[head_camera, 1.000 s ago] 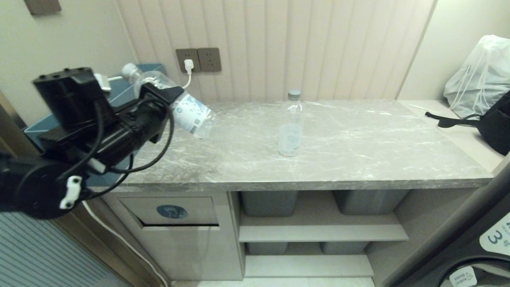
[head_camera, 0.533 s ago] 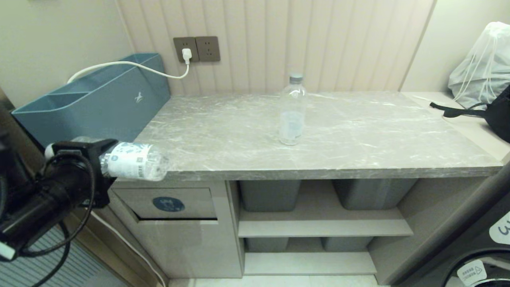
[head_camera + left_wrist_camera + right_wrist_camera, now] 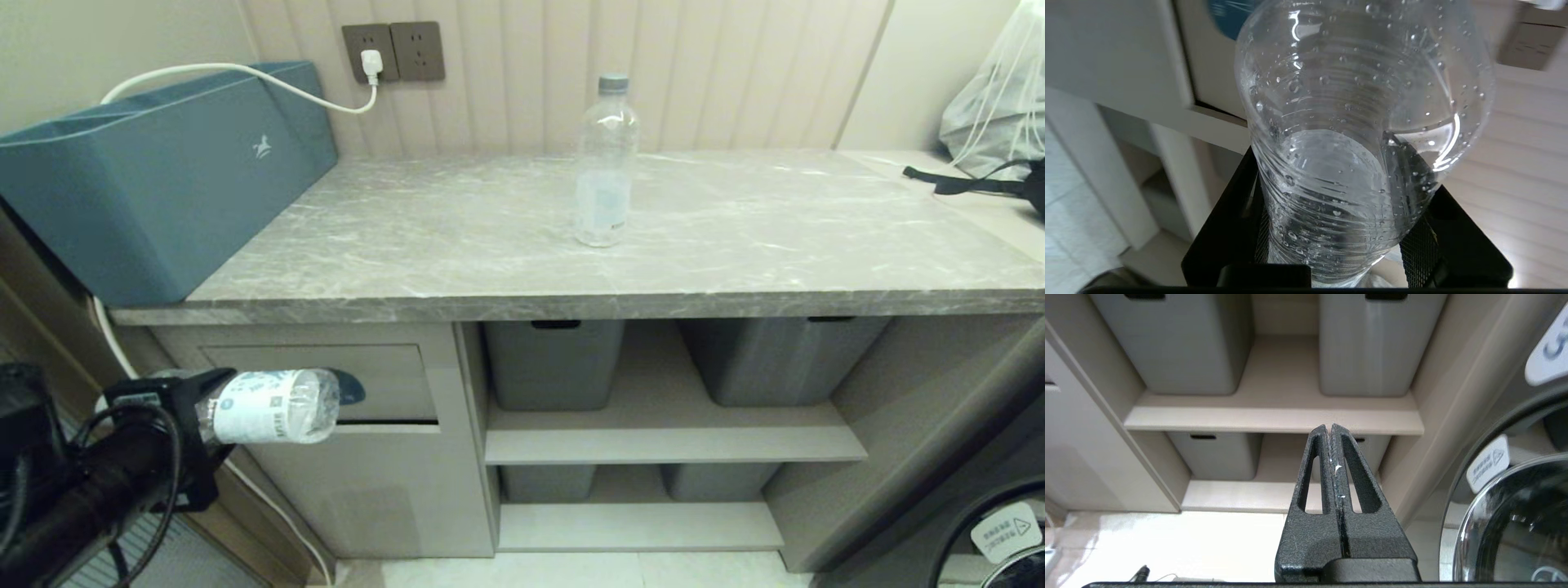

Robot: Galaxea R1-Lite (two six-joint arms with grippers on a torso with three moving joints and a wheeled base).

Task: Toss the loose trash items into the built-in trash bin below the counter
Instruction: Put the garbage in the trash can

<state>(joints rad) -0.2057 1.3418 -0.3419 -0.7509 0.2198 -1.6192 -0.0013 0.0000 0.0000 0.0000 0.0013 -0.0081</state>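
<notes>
A clear bottle with a white blue-printed label [image 3: 269, 406] lies level, and my left gripper [image 3: 192, 408] is shut on its upper part. Its base points at the built-in trash bin's flap [image 3: 384, 376], just in front of the blue sticker [image 3: 351, 389]. In the left wrist view the bottle [image 3: 1355, 134] fills the space between the black fingers [image 3: 1231, 212]. A second bottle with a pale label [image 3: 606, 163] stands upright on the marble counter [image 3: 424, 253]. My right gripper [image 3: 1329, 428] is shut and empty, facing the shelves.
A teal box [image 3: 163, 180] with a white cable [image 3: 237, 72] sits on the counter's left end. Grey bins [image 3: 555, 367] stand on the shelves right of the trash bin. A washing machine door [image 3: 1008, 531] is at the lower right, and bags [image 3: 996, 106] at the far right.
The head view has sunk, so the whole scene shifted up. My left gripper came down with the bottle from above the counter to the flap's height, and the bottle turned level.
</notes>
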